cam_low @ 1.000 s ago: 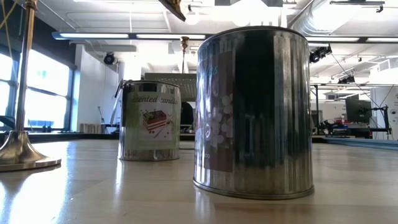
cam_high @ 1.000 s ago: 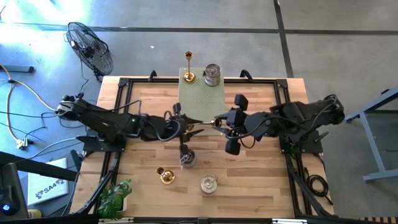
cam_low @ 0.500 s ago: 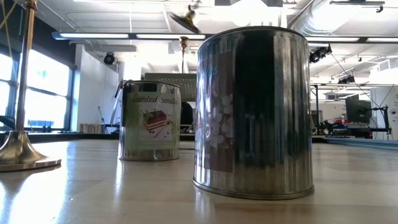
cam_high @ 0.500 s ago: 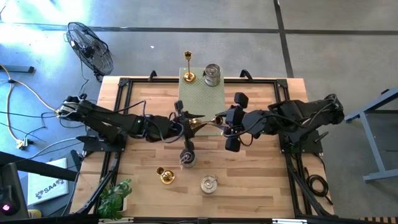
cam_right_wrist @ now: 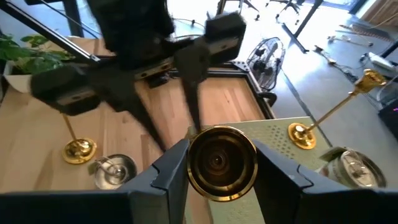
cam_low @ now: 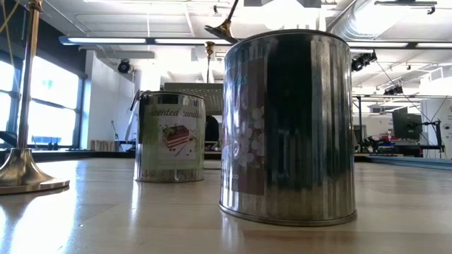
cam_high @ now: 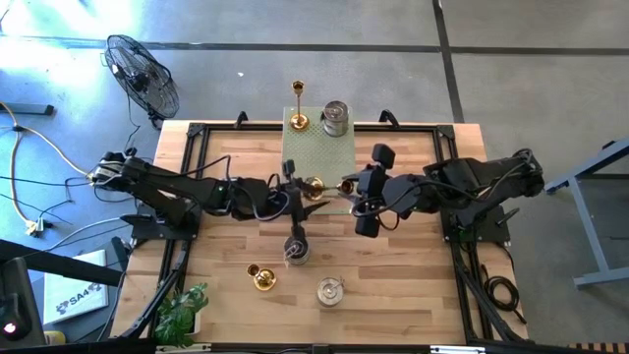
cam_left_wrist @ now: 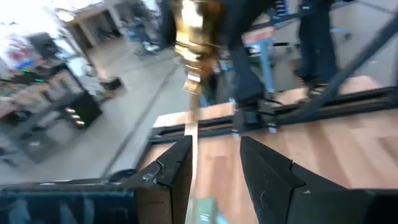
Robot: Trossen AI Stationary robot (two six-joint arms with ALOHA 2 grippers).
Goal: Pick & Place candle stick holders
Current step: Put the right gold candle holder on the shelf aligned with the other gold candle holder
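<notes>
Right pincer (cam_right_wrist: 221, 149) hung over the middle of the desk (cam_high: 413, 275), reaching in from 3 o'clock, its two fingers pressed against opposite sides of the candle cup of a gold candle stick holder (cam_high: 314, 186), pinching it in the air with the open mouth of the cup facing that wrist. Left pincer (cam_left_wrist: 214, 149) came in from 9 o'clock and met the same holder from the other end; the thin stem ran along the inner edge of one finger (cam_left_wrist: 171, 171) while the fingers stood apart, and I cannot tell whether they gripped it. At 12 o'clock lay the pale green perforated box (cam_high: 319, 152), its near edge just under the held holder. At the box's far end stood a squat silver holder (cam_high: 335, 118) with an upright gold holder (cam_high: 298, 118) just beside it. Toward 6 o'clock stood a second silver holder (cam_high: 295, 252), a third silver holder (cam_high: 329, 291) nearer the desk's edge, and at 7 o'clock another gold holder (cam_high: 260, 278).
</notes>
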